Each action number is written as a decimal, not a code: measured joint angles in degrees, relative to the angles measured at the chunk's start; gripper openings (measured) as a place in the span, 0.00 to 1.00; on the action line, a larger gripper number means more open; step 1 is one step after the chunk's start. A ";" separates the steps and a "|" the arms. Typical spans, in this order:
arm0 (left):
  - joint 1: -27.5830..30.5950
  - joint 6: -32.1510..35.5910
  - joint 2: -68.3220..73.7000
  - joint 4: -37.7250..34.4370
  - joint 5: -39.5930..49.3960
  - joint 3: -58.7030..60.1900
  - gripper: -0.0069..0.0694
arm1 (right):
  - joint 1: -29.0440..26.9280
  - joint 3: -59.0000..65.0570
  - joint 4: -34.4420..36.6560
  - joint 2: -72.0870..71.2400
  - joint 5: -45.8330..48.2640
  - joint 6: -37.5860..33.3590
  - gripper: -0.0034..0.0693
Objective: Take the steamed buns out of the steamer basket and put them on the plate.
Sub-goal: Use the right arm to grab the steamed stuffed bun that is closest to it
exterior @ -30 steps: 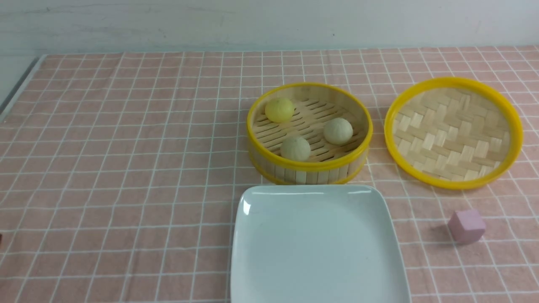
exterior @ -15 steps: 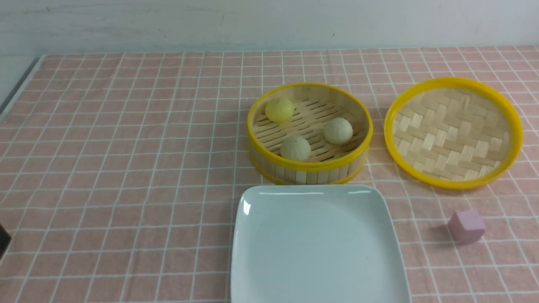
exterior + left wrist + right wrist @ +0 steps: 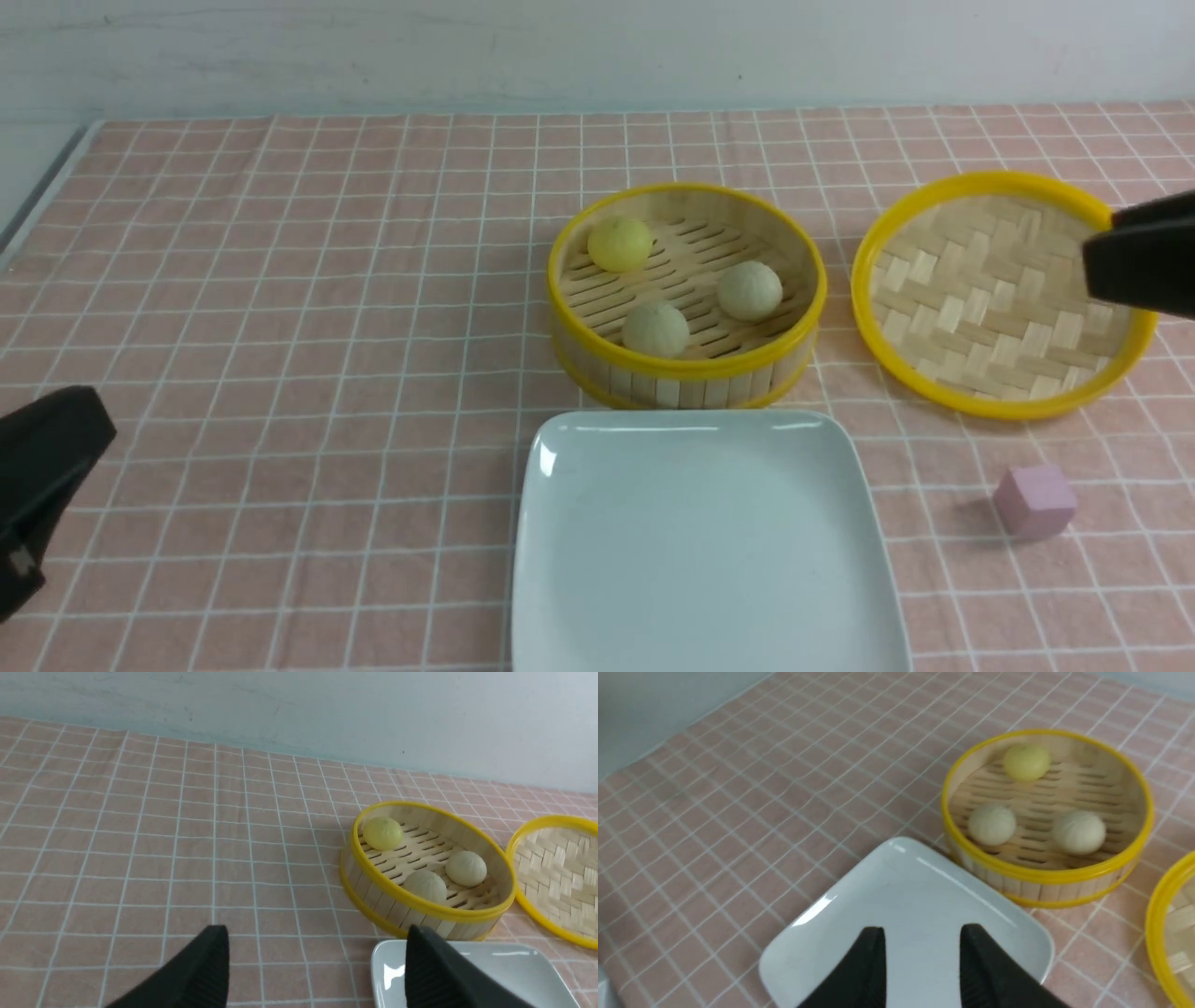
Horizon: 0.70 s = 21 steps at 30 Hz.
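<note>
Three steamed buns (image 3: 656,329) sit in the steamer basket (image 3: 686,373), both grippers well clear.

Left gripper (image 3: 317,952) spread wide; right gripper (image 3: 922,935) parted narrowly, empty; plate (image 3: 700,560) just beside the basket.

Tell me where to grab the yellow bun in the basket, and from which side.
Take the yellow bun across its round middle, coming straight down from above. It sits against the far-left wall of the basket, whose upright rim blocks a sideways approach, so set the fingers along the wall rather than toward it.
</note>
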 joint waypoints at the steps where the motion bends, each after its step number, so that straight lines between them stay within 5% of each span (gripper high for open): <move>1: 0.00 0.63 0.26 0.00 0.28 0.00 0.75 | 0.00 -1.35 0.00 1.87 1.64 -0.15 0.39; 14: 0.00 4.00 0.56 0.32 0.80 0.00 0.75 | 0.00 -4.20 -0.42 9.83 0.32 -6.33 0.40; 21: 0.00 4.30 0.66 0.27 0.73 0.00 0.75 | 0.00 -4.68 -1.91 12.05 -2.79 -6.33 0.58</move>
